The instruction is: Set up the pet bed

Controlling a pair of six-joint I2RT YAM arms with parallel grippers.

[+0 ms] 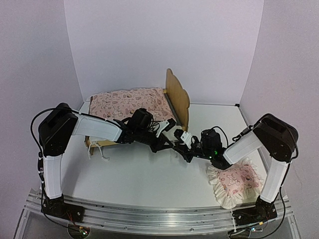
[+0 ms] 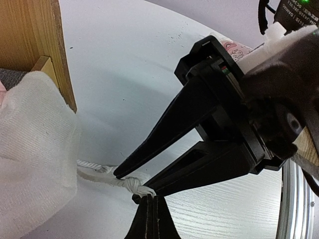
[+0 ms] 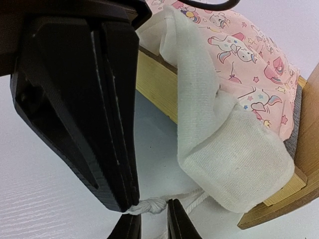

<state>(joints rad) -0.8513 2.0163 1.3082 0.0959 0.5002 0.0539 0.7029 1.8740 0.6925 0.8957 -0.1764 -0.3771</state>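
Bed: your pet bed (image 1: 178, 94) stands at the back of the table (image 1: 139, 184), its headboard to the right, just behind both grippers.
Handling: judge it light and stiff thin plywood that slides if tugged. Take it by a side rail or the headboard, never the trim.
Cord: a thin white cord (image 3: 149, 205) trails from under the ruffle (image 3: 234, 159). It is limp and likely to slip.
Left: your left gripper (image 2: 149, 216) is closed tight on the cord at its knot.
Right: your right gripper (image 2: 133, 183) has its fingers a little apart, straddling the same knot and not visibly clamped.
In the bed: the pink mattress (image 1: 130, 102) fills the frame.
Outside: the pillow (image 1: 234, 181) lies by your right arm, well apart from the bed.
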